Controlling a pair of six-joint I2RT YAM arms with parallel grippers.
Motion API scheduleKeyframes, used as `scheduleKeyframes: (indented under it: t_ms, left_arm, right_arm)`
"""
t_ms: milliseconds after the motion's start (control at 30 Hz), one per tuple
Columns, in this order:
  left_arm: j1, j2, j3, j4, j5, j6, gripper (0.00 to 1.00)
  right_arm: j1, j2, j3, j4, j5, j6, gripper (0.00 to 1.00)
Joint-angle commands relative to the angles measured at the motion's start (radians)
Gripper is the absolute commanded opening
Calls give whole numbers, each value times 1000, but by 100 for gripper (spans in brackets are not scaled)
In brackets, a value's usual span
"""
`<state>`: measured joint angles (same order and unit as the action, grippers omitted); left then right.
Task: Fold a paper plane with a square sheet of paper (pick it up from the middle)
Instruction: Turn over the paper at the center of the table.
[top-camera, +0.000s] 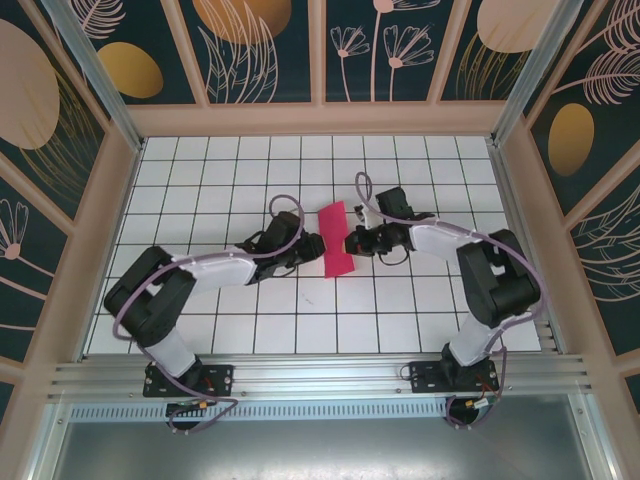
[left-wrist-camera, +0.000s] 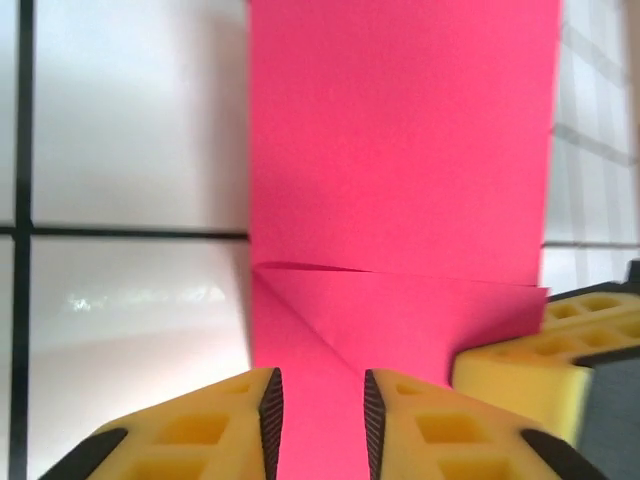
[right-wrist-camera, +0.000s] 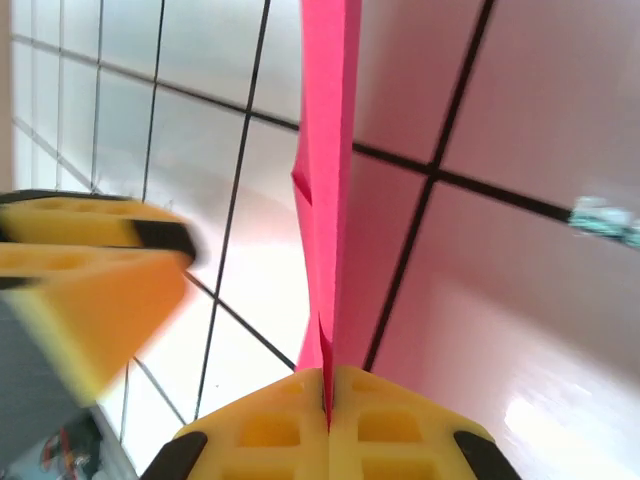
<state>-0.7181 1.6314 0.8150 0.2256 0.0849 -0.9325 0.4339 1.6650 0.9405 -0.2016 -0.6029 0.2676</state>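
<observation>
The square sheet of paper (top-camera: 336, 241) is magenta-red and folded into a narrow strip in the middle of the tiled table. In the left wrist view the paper (left-wrist-camera: 400, 170) shows a diagonal crease and a folded flap near the fingers. My left gripper (top-camera: 312, 248) is at the strip's left edge. Its jaws (left-wrist-camera: 320, 425) stand apart, with paper showing in the gap. My right gripper (top-camera: 353, 240) is at the strip's right edge. It is shut (right-wrist-camera: 327, 400) on the paper's edge (right-wrist-camera: 325, 120), which rises upright from between the pads.
The white gridded table (top-camera: 300, 330) is fenced by beige frame rails and patterned wall panels (top-camera: 265, 50). A yellow finger of the other gripper shows at the side in each wrist view (left-wrist-camera: 530, 365) (right-wrist-camera: 90, 290). Both arm bases sit at the near edge.
</observation>
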Motion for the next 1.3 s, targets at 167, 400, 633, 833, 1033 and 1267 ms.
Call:
scheduleKeyframes:
  t_ms: [167,400,633,833,1033,1267]
  left_arm:
    - [27,-252,-97,-60,-242,-31,40]
    - [58,-336,-174,-42,-278,-57,41]
    - [71,-375,-193,-39,-275,-53,40]
    - [78,-423,-210,-60,-284,-47,41]
    - [80,-429,-208,-65,-257,-24,41]
    - [78,-314,-159,-5,-91,3,38]
  right_arm:
    - [89,-162,180,-504,943,-82,0]
    - [228,-19,242,-653,1139,2,0]
    - [405,239,373,-689,1088,119,4]
    - [463,330,424,-619,907,179,20]
    - [457,248,347,-461,647,164,37]
    - [340,-52,172,-294,398,128,42]
